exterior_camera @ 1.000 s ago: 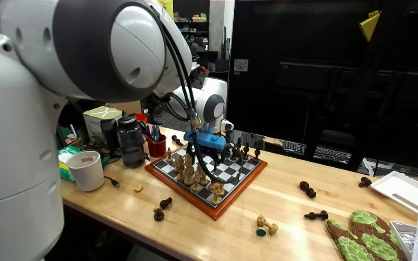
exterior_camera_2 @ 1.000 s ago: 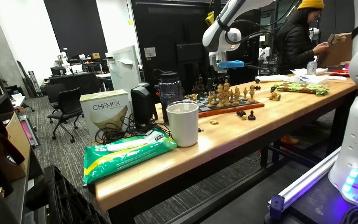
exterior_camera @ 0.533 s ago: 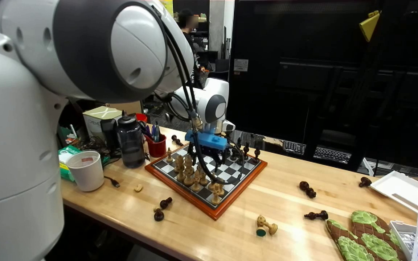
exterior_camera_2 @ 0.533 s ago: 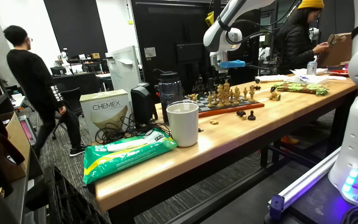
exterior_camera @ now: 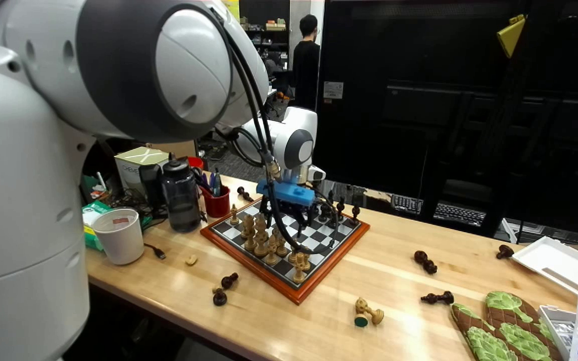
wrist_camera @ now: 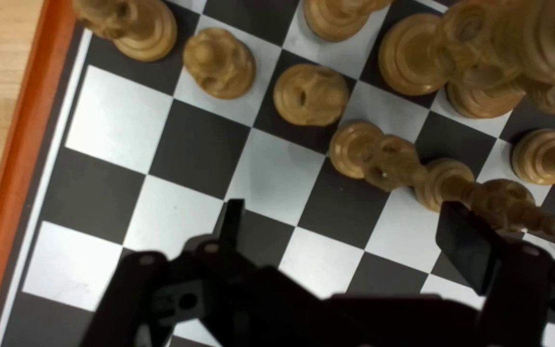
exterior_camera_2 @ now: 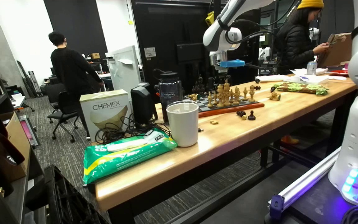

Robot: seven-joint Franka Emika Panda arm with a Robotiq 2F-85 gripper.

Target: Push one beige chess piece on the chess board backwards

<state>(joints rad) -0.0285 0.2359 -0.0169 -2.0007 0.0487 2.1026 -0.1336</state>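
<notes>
Beige chess pieces stand clustered along the near side of the chess board, on a wooden table. The gripper points down over the board, its fingers spread wide apart. In an exterior view the robot arm slopes down from the right, bending at the wrist. To the board's left, a box reads "CHEMEX"; a dark bottle bears small pale lettering.

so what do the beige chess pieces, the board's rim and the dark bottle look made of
Beige chess pieces: probably wood, satin, from the tan tone and ringed bases, though resin is possible. Board's rim: likely stained wood, smooth, by its reddish colour. Dark bottle: glossy, probably plastic, since it looks translucent.
</notes>
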